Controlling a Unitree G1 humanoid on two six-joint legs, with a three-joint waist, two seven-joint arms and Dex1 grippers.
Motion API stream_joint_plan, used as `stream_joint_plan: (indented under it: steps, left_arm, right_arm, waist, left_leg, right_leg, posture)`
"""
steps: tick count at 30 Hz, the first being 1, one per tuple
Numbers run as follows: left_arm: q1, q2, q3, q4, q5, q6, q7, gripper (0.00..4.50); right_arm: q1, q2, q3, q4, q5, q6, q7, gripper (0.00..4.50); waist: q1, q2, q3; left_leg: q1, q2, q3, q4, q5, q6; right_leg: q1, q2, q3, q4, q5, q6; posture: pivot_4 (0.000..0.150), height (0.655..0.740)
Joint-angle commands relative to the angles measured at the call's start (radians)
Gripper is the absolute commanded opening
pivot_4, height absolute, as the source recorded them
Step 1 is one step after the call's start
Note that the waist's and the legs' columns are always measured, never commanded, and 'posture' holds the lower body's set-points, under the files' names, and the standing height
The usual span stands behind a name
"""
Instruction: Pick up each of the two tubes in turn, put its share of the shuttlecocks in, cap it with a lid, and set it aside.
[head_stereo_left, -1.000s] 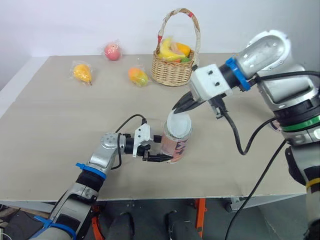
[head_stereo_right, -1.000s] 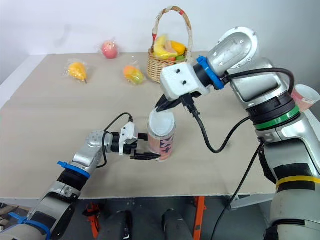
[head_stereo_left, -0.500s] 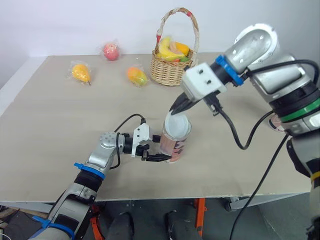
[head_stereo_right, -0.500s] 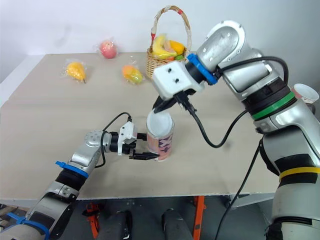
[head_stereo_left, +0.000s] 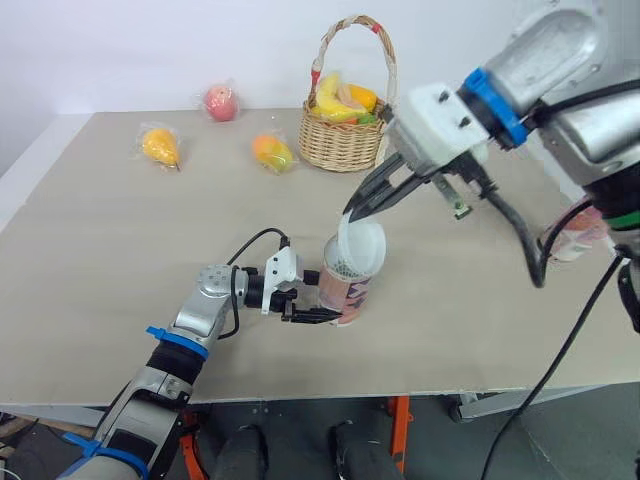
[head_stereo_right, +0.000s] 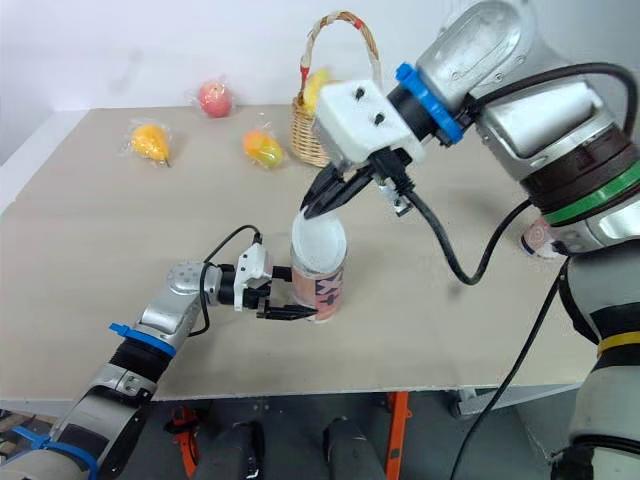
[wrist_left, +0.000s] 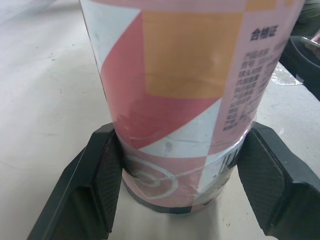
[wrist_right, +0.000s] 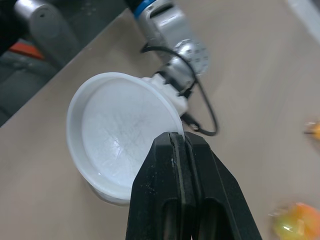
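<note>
Change: lid (head_stereo_left: 362, 243) sat higher and tilted steeper than a second before; right arm had risen, tube mouth partly uncovered.
Right claw (head_stereo_left: 352, 212): narrow, nipping the lid's rim above the tube.
Left claw (head_stereo_left: 322, 300): clamped low around tube (head_stereo_left: 347, 290), which stood upright on the surface (head_stereo_left: 120, 240) near its front edge.
Second tube (head_stereo_left: 575, 235): at the right edge.
Surface: beige; basket (head_stereo_left: 345, 140) of fruit at the back, three wrapped fruits left of it.
Room: white wall (head_stereo_left: 150, 50) behind.

You get bright, even overhead light across the pale beige wooden tabletop (head_stereo_left: 120, 250). The pink-and-white printed cardboard tube (wrist_left: 175, 100) throws a soft, short shadow at its base, and the translucent white plastic lid (wrist_right: 120, 130) glows faintly.
</note>
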Motion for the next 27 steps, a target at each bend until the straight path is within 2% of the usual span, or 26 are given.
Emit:
stream_joint_plan:
  steps: [1,19,27]
  left_arm:
    - [0.022,0.016,-0.003,0.005,0.013,0.022,0.011,3.17]
    - [0.036,0.030,0.008,-0.017,0.010,0.041,0.020,3.17]
    - [0.037,0.033,0.011,-0.020,0.010,0.047,0.024,3.17]
  right_arm:
    - [-0.004,0.033,0.003,0.052,-0.066,-0.052,0.039,0.03]
    - [0.037,0.035,0.078,0.037,-0.102,-0.095,0.039,0.03]
    - [0.059,0.068,0.078,0.064,-0.186,-0.170,0.039,0.03]
  waist:
    - [0.000,0.000,0.000]
    - [0.001,0.000,0.000]
    - [0.001,-0.001,0.000]
  left_leg:
    - [0.000,0.000,0.000,0.000,0.000,0.000]
    - [-0.001,0.000,-0.001,0.000,-0.001,0.001]
    - [0.000,0.000,-0.001,0.000,-0.001,0.001]
  right_leg:
    - [0.000,0.000,0.000,0.000,0.000,0.000]
    - [0.000,0.000,-0.002,0.000,0.000,0.000]
    - [0.000,0.000,-0.002,0.000,0.000,0.000]
  posture:
    - [0.150,0.7400]
    - [0.150,0.7400]
    - [0.150,0.7400]
